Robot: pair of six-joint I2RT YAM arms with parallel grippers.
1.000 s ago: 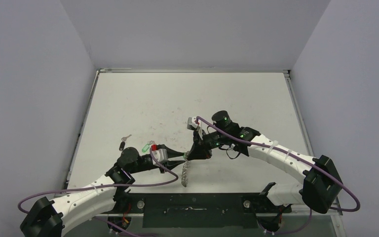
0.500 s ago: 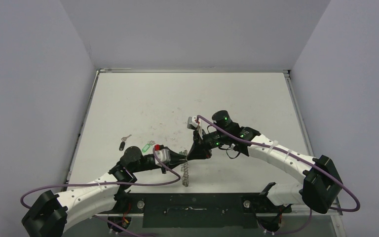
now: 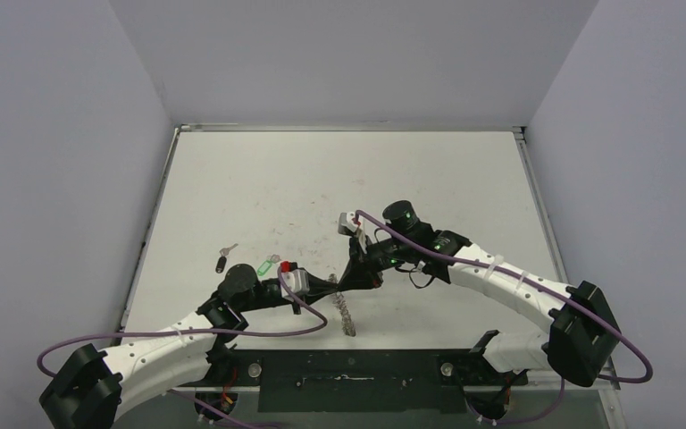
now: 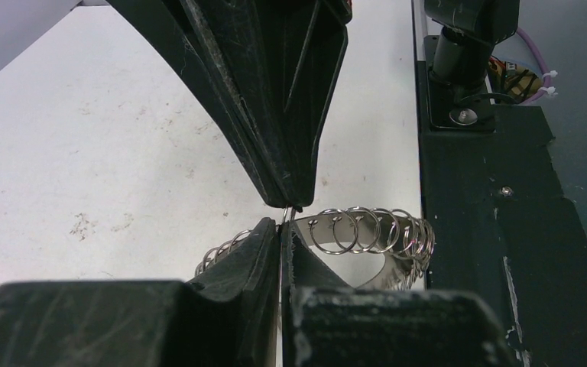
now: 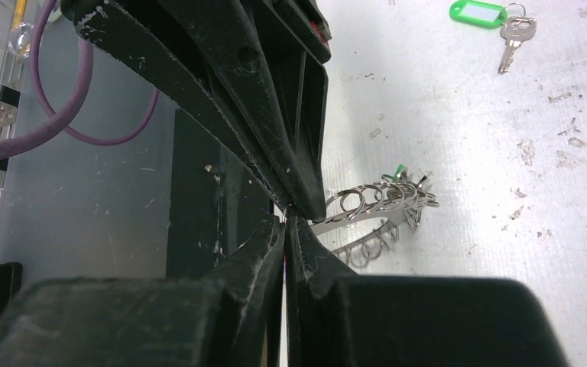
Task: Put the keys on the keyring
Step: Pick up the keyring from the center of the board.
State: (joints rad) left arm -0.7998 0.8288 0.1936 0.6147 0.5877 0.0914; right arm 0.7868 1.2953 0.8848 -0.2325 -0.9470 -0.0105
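On a scuffed white table [image 3: 259,188] between grey walls: readying the keyring [image 3: 347,315], a green-tagged key already threaded. Pinched on edge near the front rail by left gripper [image 3: 333,284] and right gripper [image 3: 350,280], both closed, tips meeting at one rim spot. Loose keys lying apart, leftward. Next, likely: freeing one gripper to fetch a key.

3 plain pale lavender-grey walls [image 3: 348,54] enclose a white, scuffed table [image 3: 259,179] with a metal rim [image 3: 348,128]; a black base plate [image 3: 322,366] spans its near edge.
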